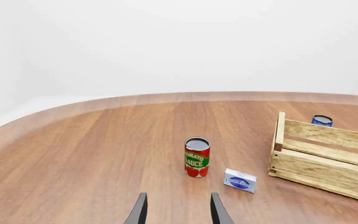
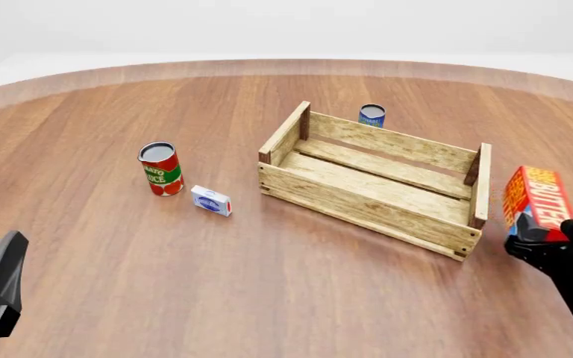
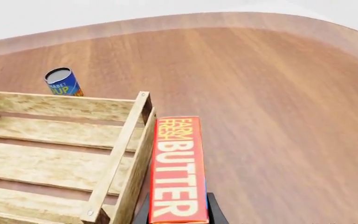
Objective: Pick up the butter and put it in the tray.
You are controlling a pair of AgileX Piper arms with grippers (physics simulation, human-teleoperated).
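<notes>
With the right end effector [image 2: 537, 237] clamped on the butter [image 2: 536, 197], held upright just outside the tray's [image 2: 366, 205] right end wall, you lift it clear of the rim, carry it left, then lower.

Light is bright, even and diffuse in all three views, with no clear source and a plain white backdrop. Shadows are faint: only soft dark contact patches under the tomato can [image 2: 161, 169], the small box [image 2: 212, 201] and the tray [image 2: 366, 201]. The table [image 2: 266, 298] shows no glare, and the right wrist view is slightly soft, with the table edge visibly curved.
</notes>
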